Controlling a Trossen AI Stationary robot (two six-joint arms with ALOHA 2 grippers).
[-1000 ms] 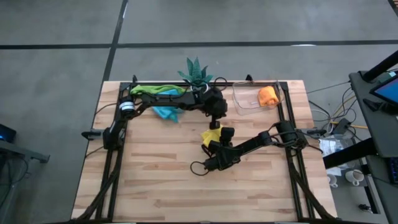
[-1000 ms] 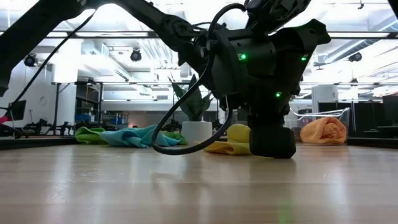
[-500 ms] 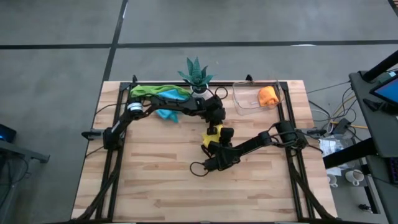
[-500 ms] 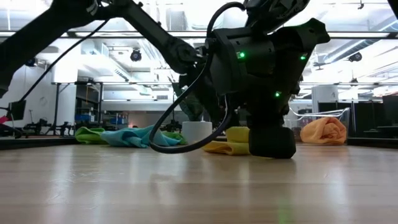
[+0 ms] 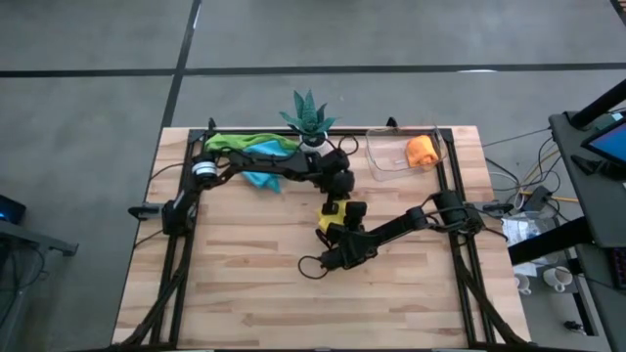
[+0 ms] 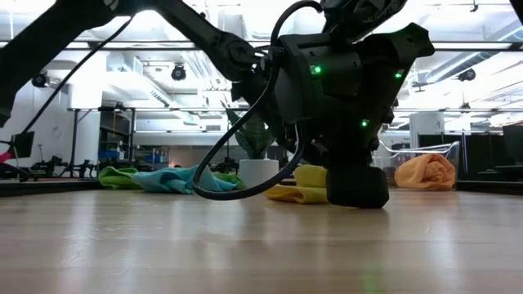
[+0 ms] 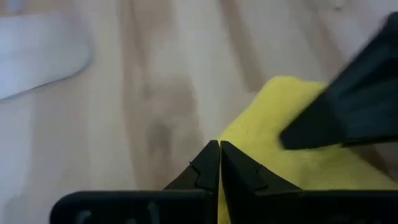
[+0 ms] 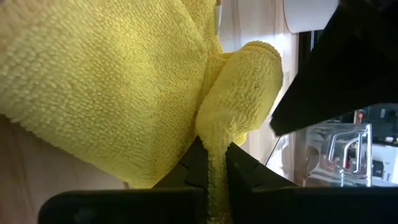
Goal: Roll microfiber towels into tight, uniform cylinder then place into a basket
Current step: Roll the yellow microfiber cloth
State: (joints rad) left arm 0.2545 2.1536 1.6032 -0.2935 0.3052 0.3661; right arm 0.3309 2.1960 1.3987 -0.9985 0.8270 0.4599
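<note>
The yellow microfiber towel (image 5: 334, 209) lies near the middle of the table, partly rolled, with a rolled end (image 8: 247, 81) and a flat part (image 8: 93, 81). My right gripper (image 8: 214, 152) is shut on it from the near side. My left gripper (image 7: 219, 144) is shut and slants down at the towel's far edge (image 7: 273, 106); whether it touches the towel, I cannot tell. An orange towel (image 5: 422, 150) lies in the clear basket (image 5: 386, 164) at the far right. Green (image 5: 240, 143) and light blue (image 5: 260, 179) towels lie at the far left. My right gripper pinches a raised fold of the yellow towel (image 8: 214, 134) between its two fingers. The fingers slant down at it from the table's near right. The rest of the towel lies on the table beyond the fingers, slack.
A spiky green plant (image 5: 309, 114) in a white pot (image 6: 259, 171) stands at the far edge, just behind my left arm. A dark cable (image 6: 237, 163) loops down in front of the towel. Bare wood (image 5: 245, 284) spreads over the table's near half.
My left gripper has come down and a little toward the near edge, onto the yellow towel's far side, tipping steeper as it sank. It stays shut. My right gripper and the towel have kept still.
</note>
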